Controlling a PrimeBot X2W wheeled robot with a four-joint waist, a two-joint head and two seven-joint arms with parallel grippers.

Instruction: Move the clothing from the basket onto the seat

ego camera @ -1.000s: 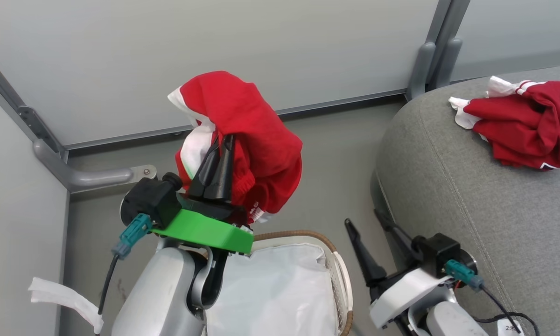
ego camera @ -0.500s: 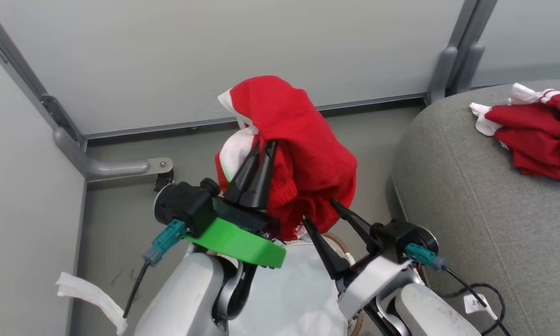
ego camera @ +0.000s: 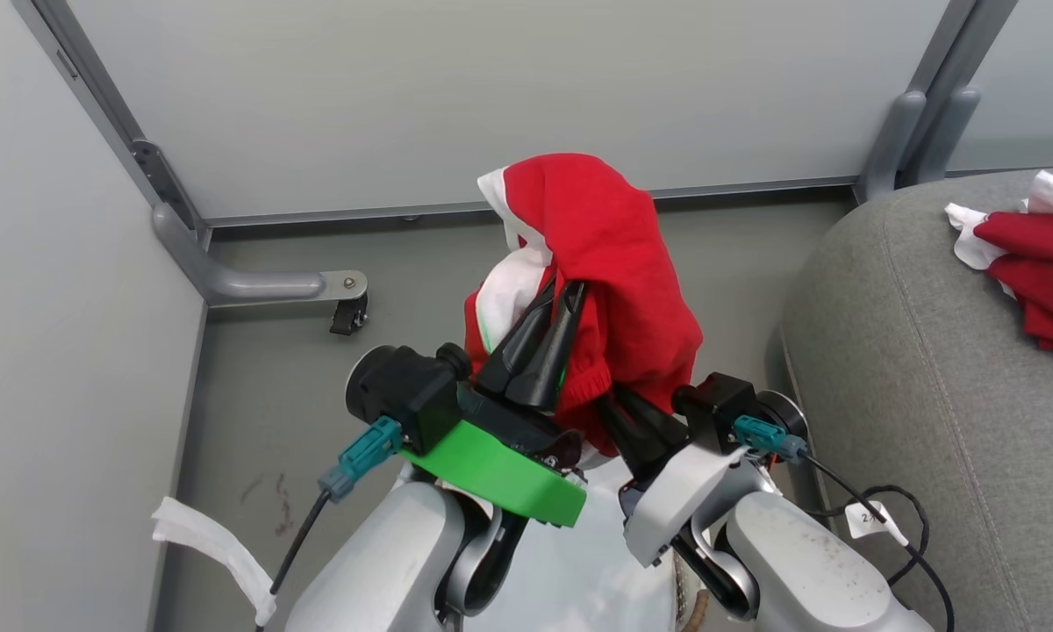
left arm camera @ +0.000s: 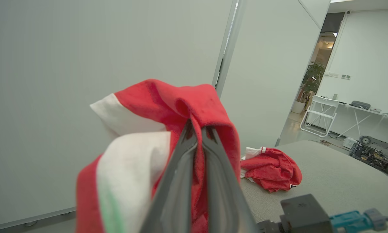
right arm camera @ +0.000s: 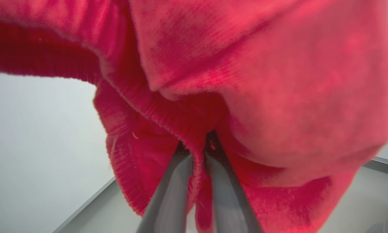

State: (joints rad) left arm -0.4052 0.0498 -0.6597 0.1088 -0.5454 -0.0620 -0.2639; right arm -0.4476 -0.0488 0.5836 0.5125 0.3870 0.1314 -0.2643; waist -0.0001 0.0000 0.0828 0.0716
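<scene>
A red garment [ego camera: 614,246] with a white panel is being held aloft in front of the grey partition, above the basket [ego camera: 698,607]. It is being clamped between the closed fingers of the left gripper [ego camera: 566,290], over which the fabric is being draped. Its lower hem is being pinched by the right gripper [right arm camera: 197,142], whose fingers are being pressed together on a red fold. A second red garment [left arm camera: 271,170] is being supported, crumpled, by the grey seat [ego camera: 930,395].
</scene>
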